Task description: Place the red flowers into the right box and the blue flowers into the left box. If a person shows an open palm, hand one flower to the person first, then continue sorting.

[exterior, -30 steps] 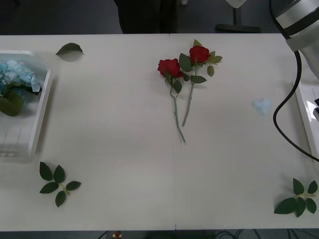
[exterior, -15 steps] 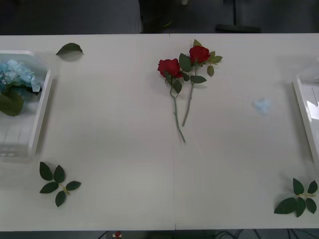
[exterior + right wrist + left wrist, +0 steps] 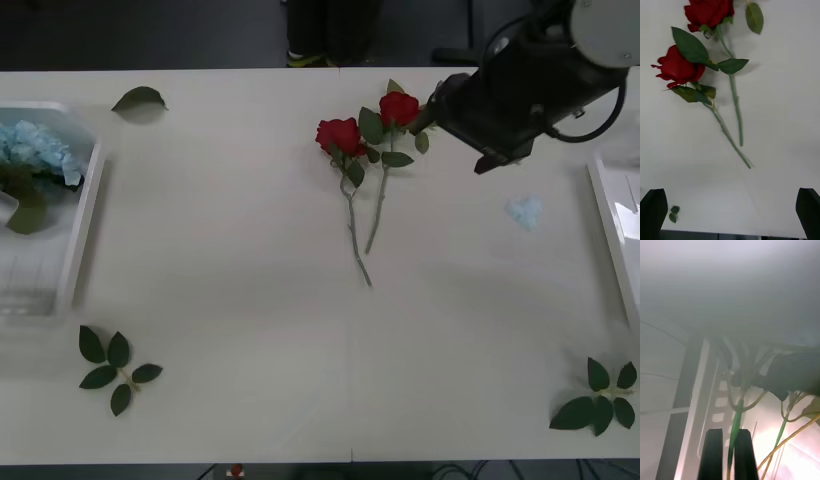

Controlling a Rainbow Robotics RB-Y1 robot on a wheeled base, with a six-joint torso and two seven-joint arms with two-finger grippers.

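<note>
Left box (image 3: 85,215) has the blue flowers (image 3: 35,150) in it, with the left gripper (image 3: 728,453) clamped on a green stem (image 3: 735,427). Right box (image 3: 612,230) contents hidden. Two roses (image 3: 345,137) mid-table. Right gripper (image 3: 730,212), fingers spread, has swung in beside them since half a second ago.

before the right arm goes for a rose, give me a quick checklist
1. Right tool open above the table by the roses: ok.
2. Two red roses lie free on the table: ok.
3. Roses apart enough for a single pick: not ok, their leaves overlap.
4. Right box has room: cannot tell, just its edge is in view.
5. Left tool released: not ok, shut on a green stem.
</note>
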